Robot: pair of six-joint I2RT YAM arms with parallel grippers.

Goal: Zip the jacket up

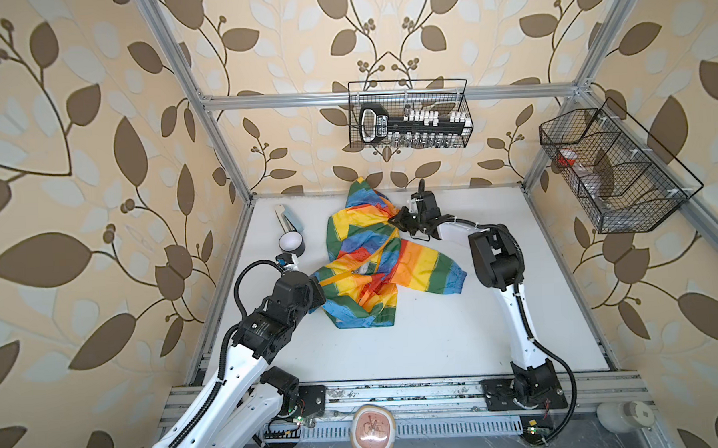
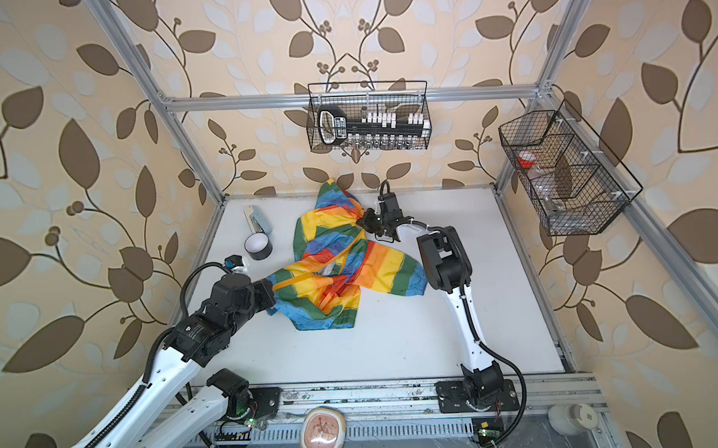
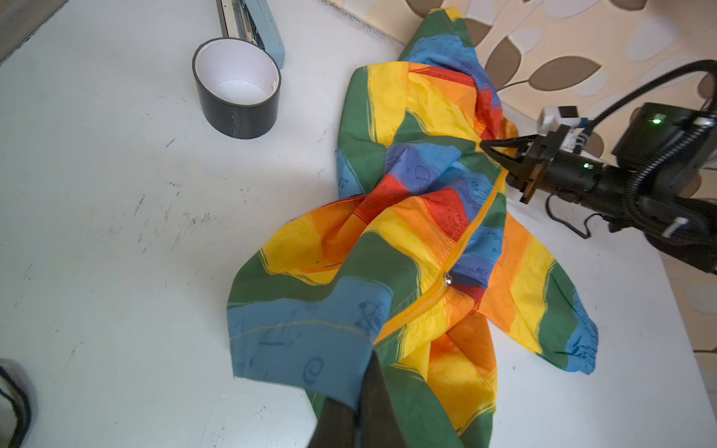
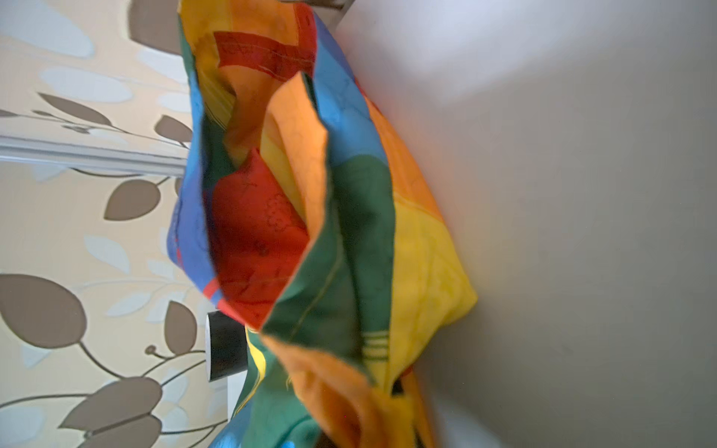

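**Jacket: drawing the zipper line straight before closing it**

**Location.** The jacket [image 1: 363, 266] lies crumpled at the centre of the white table [image 1: 458, 333] in both top views. Its hood points to the back wall at upper centre, and one sleeve spreads to the right.

**Grip state.** The left gripper [image 3: 359, 411] is clamped on the blue hem at the lower end of the zipper [image 3: 471, 229]. The right gripper [image 1: 395, 221] is clamped on bunched fabric at the neck end, tips together.

**Step in hand (judgement).** With both ends held, the step appears to be tensioning the zipper line.
1. Draw the two ends apart only until the orange tape lies straight. The cloth is thin and may slip out of a pinch or pucker if over-pulled.
2. Hold the line low over the table so that folds do not roll onto the teeth.
3. The slider [image 3: 447, 280] sits part way along the line, so most of the run toward the neck is probably left to close. Whether the teeth there are joined cannot be told.
4. Keep the hem anchored when one gripper moves to the slider.

**Appearance.** The jacket is light, wrinkled fabric in red, orange, yellow, green and blue blocks with faint line drawings. Folds cover much of the front panels.
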